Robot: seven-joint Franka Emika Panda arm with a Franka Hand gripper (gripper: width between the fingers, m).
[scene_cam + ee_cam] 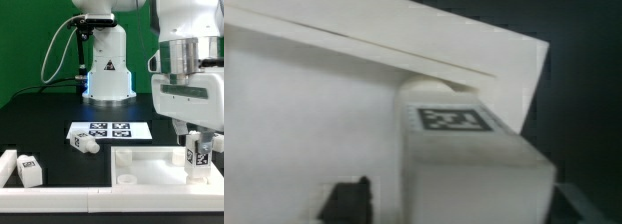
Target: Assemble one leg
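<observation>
Black tabletop, robot base at the far side. Tool (197,143) is closed narrow on the leg (198,155), held upright, apparently so that its lower end can seat at the near corner of the panel (150,152) on the exterior view's right. The leg sits between the fingers and projects below them. A spare leg (84,144) lies beside the marker board (110,130), on the exterior view's left.

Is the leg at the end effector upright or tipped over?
Upright: the leg stands vertical by the end effector, at the white panel's corner, tag facing the exterior view.
</observation>
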